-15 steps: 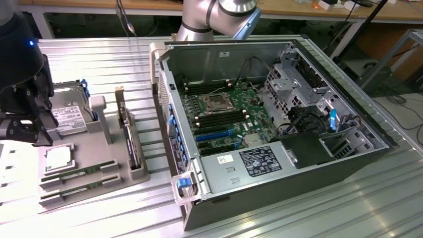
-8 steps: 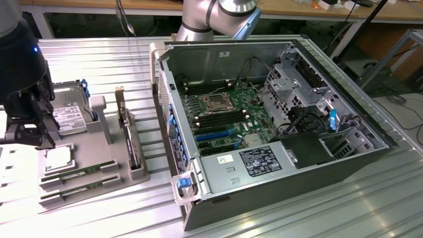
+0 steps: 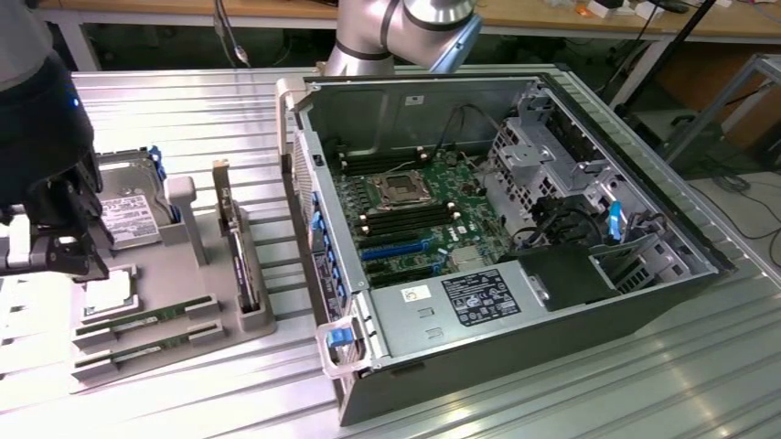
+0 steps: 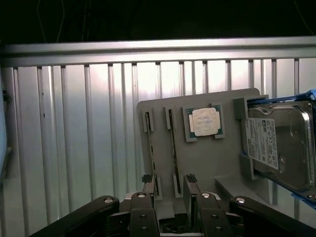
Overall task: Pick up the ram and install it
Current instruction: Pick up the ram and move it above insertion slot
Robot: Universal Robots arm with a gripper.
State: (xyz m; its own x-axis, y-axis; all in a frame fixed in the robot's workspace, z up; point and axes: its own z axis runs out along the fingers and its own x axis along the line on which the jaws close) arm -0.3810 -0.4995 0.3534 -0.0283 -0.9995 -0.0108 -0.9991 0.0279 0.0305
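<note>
Gripper (image 4: 169, 181): one. Jaws part open, holding nothing. The fingertips hang above the tray, clear of both sticks.
Ram: two. Ram stick (image 4: 150, 148) and second ram stick (image 4: 173, 148) lie parallel in slots of the grey tray (image 4: 207, 163).
Processor (image 4: 203, 122): one, square, just beside the sticks.
Hard drive (image 4: 279, 145): one, at the tray's edge.
Expansion card (image 3: 238, 256): one, upright.
Computer case (image 3: 513, 361): one, open, on the ribbed counter (image 3: 586, 393), to the exterior view's right of the tray.
</note>
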